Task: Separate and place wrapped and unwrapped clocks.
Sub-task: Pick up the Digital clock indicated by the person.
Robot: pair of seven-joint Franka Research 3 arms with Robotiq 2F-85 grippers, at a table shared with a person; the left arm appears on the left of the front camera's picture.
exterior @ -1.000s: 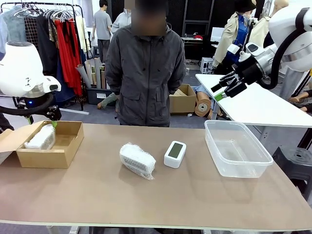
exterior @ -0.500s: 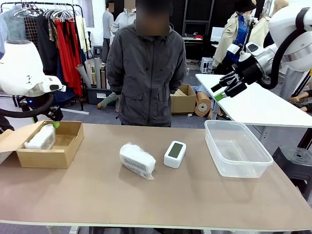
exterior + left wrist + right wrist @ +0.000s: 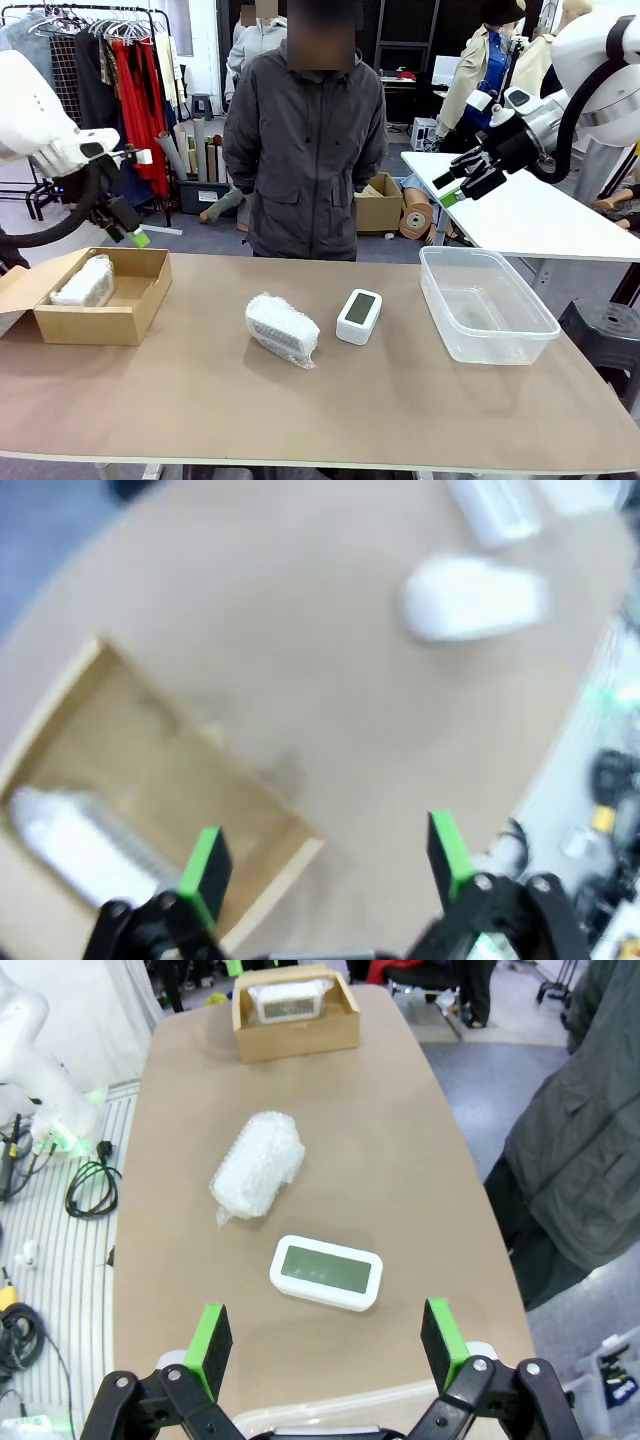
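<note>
Across the tan tabletop (image 3: 200, 400), cardboard box (image 3: 85, 325), clear tub (image 3: 432, 295); clothes rack (image 3: 135, 90) behind; both arms' jaws spread.

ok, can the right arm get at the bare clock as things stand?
Probably yes. The right gripper hangs open up high; the bare clock lies face up in the open, apart from the wrapped bundle and the clear tub, with nothing over it.
</note>
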